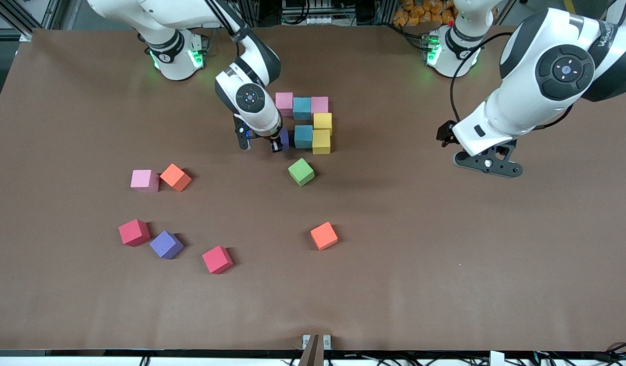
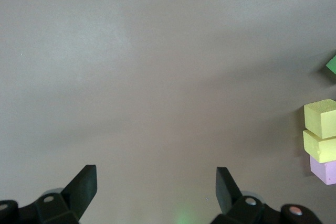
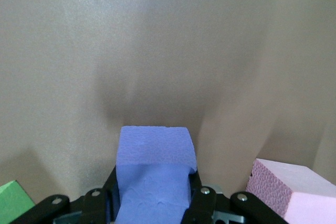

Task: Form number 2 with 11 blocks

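Note:
The partial number 2 (image 1: pixel 307 122) has a pink, light blue, pink top row, one yellow cube under it, then a light blue (image 1: pixel 303 136) and a yellow cube. My right gripper (image 1: pixel 279 143) is shut on a purple cube (image 1: pixel 285 138), low over the table right beside that light blue cube. In the right wrist view the purple cube (image 3: pixel 155 156) sits between the fingers (image 3: pixel 195 192). My left gripper (image 1: pixel 488 163) hangs open and empty over the table toward the left arm's end; in its wrist view (image 2: pixel 156 184) only bare table lies between the fingers.
A green cube (image 1: pixel 301 172) lies just nearer the camera than the digit. An orange cube (image 1: pixel 324 236) lies nearer still. Toward the right arm's end lie a pink (image 1: pixel 144 180), an orange (image 1: pixel 175 177), a purple (image 1: pixel 166 244) and two red cubes (image 1: pixel 134 232) (image 1: pixel 217 259).

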{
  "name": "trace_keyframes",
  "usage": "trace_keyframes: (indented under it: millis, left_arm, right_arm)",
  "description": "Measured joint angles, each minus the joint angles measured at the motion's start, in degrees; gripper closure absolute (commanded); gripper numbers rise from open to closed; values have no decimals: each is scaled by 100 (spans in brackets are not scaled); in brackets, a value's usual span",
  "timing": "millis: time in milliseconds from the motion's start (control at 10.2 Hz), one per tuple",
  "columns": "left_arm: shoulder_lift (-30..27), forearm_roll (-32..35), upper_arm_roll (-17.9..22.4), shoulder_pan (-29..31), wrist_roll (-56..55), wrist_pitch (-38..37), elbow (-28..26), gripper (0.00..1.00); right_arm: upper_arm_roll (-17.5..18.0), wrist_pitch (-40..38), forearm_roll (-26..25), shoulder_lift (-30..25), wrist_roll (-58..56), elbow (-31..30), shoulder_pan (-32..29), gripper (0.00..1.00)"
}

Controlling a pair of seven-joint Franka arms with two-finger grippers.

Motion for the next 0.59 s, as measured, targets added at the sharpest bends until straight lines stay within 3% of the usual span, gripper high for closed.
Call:
trace_keyframes:
  millis: [591]
  left_arm:
    - [20, -54, 1, 2, 0, 123, -3, 0]
  right_arm:
    - [21, 161, 16, 0, 493, -8, 0, 100]
